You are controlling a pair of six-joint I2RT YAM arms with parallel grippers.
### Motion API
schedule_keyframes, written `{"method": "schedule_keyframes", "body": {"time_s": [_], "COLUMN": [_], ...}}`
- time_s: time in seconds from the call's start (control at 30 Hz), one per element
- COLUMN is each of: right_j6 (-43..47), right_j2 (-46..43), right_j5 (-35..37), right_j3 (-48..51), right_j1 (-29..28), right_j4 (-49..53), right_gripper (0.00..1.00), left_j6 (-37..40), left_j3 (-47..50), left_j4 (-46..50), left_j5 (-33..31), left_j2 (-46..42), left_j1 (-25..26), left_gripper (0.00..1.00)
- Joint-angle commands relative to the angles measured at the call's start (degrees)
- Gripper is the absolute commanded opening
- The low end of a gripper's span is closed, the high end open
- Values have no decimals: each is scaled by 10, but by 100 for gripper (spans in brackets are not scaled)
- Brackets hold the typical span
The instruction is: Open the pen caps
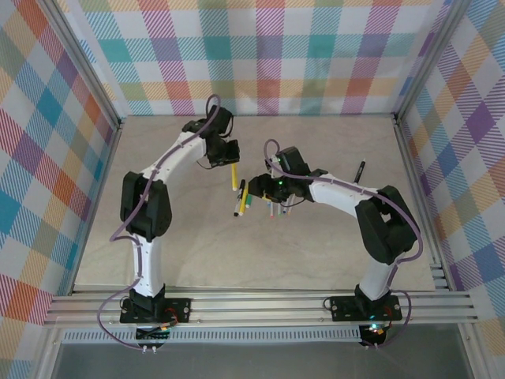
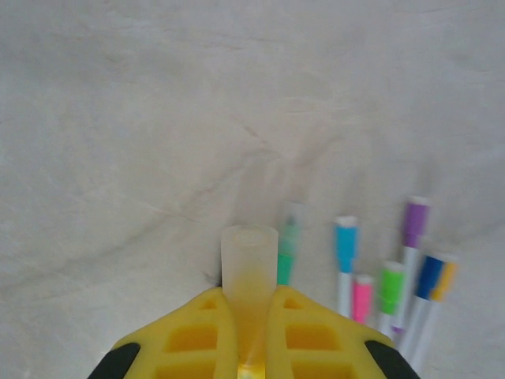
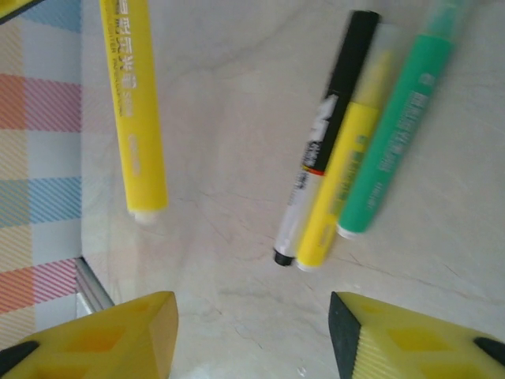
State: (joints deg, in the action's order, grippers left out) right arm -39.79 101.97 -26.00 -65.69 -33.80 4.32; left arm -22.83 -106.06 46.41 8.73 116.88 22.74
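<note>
- The left jaws were clamped on a yellow pen [image 1: 234,178], which hung below them over the bench [image 1: 181,237]. Its pale, see-through end [image 2: 249,253] stuck out past the yellow fingers [image 2: 197,332].
- The right jaws stood wide with nothing between them, near the hanging pen.
- Ahead of them three pens lay side by side on the bench: a black pen [image 3: 327,134], a second yellow pen [image 3: 339,181] and a green pen [image 3: 394,134].
- Slim white pens [image 2: 344,288] lay in a row close by with their caps on: a teal cap [image 2: 345,241], a purple cap [image 2: 416,221], a pink cap [image 2: 362,294], a green cap [image 2: 390,286], a blue cap [image 2: 430,275] and an orange cap [image 2: 447,278].
- A lone black pen [image 1: 360,170] lay well apart, towards the right side.
</note>
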Motion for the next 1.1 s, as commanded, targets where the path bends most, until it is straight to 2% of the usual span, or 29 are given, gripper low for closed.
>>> {"method": "schedule_keyframes", "body": {"time_s": [0.0, 0.33, 0.5, 0.63, 0.67, 0.73, 0.77, 0.8, 1.03, 1.07], "right_j6": [-29, -61, -62, -67, -70, -72, -70, -69, -74, -75], "right_j2": [1, 19, 41, 63, 66, 67, 66, 64, 53, 51], "right_j5": [-41, -68, -73, -79, -81, -75, -74, -71, -81, -86], "right_j3": [-11, -16, -44, -63, -65, -65, -67, -66, -41, -35], "right_j1": [-4, -6, -10, -12, -12, -13, -13, -13, -13, -13], "right_j4": [-88, -162, -153, -148, -147, -146, -140, -136, -159, -167], "right_gripper": [56, 56, 55, 51, 45, 22, 6, 0, 0, 0], "left_j6": [-26, -53, -60, -63, -63, -64, -63, -63, -67, -68], "left_j3": [5, 35, 39, 37, 37, 37, 39, 41, 64, 68], "left_j4": [6, -17, -27, -30, -30, -29, -29, -31, -39, -41], "left_j5": [49, 68, 80, 85, 86, 88, 87, 88, 84, 84], "left_j2": [-29, -55, -56, -56, -56, -56, -56, -57, -57, -56], "left_j1": [3, 18, 22, 22, 22, 22, 22, 22, 22, 22], "left_gripper": [0, 0, 0, 0, 0, 0, 0, 0, 0, 7]}}
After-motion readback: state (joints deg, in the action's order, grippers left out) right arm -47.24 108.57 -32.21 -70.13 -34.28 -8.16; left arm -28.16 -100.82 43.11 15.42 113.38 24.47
